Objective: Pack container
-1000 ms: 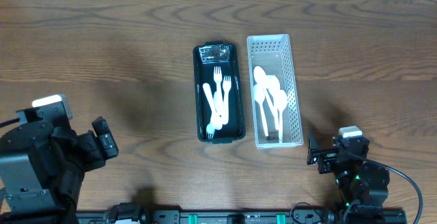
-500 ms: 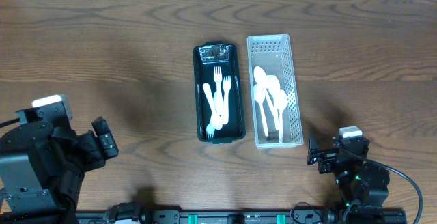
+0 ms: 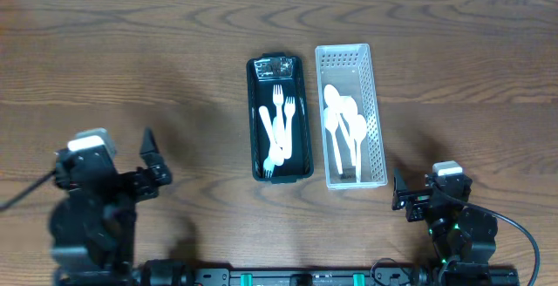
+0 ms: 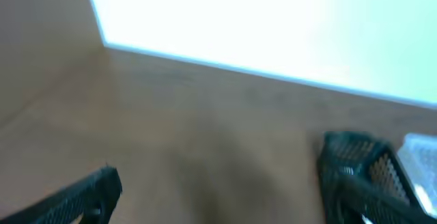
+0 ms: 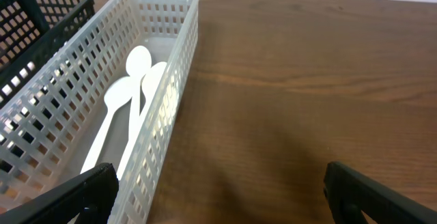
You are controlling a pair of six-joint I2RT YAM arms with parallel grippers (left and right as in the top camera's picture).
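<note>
A black basket (image 3: 255,120) in the middle of the table holds several white plastic forks (image 3: 279,129). Beside it on the right, a white perforated basket (image 3: 344,62) holds several white plastic spoons (image 3: 344,125). My left gripper (image 3: 155,157) is open and empty, well left of the black basket. The left wrist view is blurred; its fingers (image 4: 225,203) are spread over bare wood, with the black basket (image 4: 355,159) at the right. My right gripper (image 3: 403,197) is open and empty by the white basket's near right corner. In the right wrist view its fingers (image 5: 225,197) frame mostly bare wood, with the white basket (image 5: 164,108) and spoons (image 5: 130,87) at the left.
The brown wooden table (image 3: 139,51) is bare to the left, right and behind the two baskets. The black basket's corner (image 5: 34,19) shows at the upper left of the right wrist view. Both arm bases stand at the near edge.
My left arm has swung right and forward, its gripper now nearer the black basket and pointing forward, past its left side. The right arm and both baskets have not moved.
</note>
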